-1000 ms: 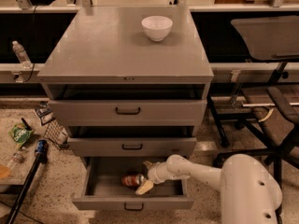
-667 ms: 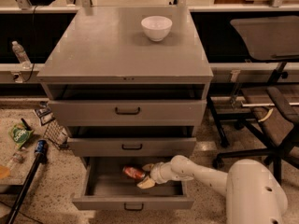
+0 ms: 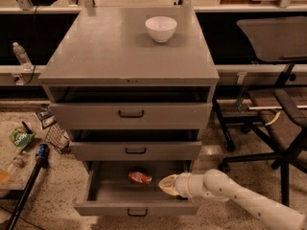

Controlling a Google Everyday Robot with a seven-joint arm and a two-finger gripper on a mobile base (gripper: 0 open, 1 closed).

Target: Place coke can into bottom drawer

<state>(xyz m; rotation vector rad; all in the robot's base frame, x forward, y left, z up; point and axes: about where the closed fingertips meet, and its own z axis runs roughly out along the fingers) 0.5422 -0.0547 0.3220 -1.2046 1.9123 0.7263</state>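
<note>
While the coke can (image 3: 140, 177) lies on its side on the grey floor of the pulled-out bottom drawer (image 3: 110, 194), toward the far wall and about midway across, the gripper (image 3: 167, 184) hangs inside the same drawer just right of the can, seemingly apart from it. Whether its grip is spread or closed cannot be told. A white bowl (image 3: 160, 28) sits on the cabinet top (image 3: 110, 51), toward its far edge.
</note>
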